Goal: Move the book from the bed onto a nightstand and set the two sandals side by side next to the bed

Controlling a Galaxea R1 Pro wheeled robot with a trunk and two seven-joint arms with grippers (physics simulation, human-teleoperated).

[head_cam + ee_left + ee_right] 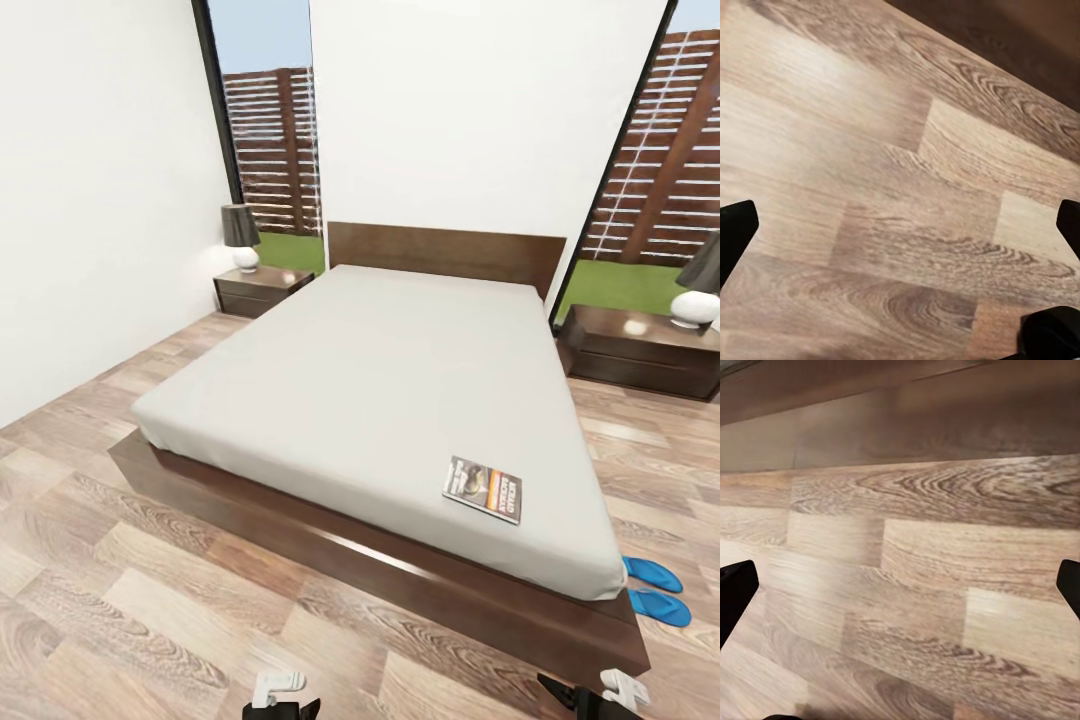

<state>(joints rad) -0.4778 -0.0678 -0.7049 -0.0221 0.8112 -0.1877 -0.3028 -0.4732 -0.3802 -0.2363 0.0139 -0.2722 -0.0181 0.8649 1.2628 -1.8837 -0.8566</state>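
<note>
You see a light-grey mattress [370, 390] on a dark brown frame [330, 545]. Book [483, 489]: dark cover, orange band, white lettering. Two bright blue sandals [655, 590]. Floor [130, 590]: grey-brown wood grain; the same planks [885, 202] lie between your left gripper's black fingertips [735, 232]. White walls [100, 180].

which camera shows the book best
The head view: the book lies flat on the bed's grey mattress near the foot corner, its cover legible. Both wrist views look down at wood-plank floor between open fingertips, with no book.
</note>
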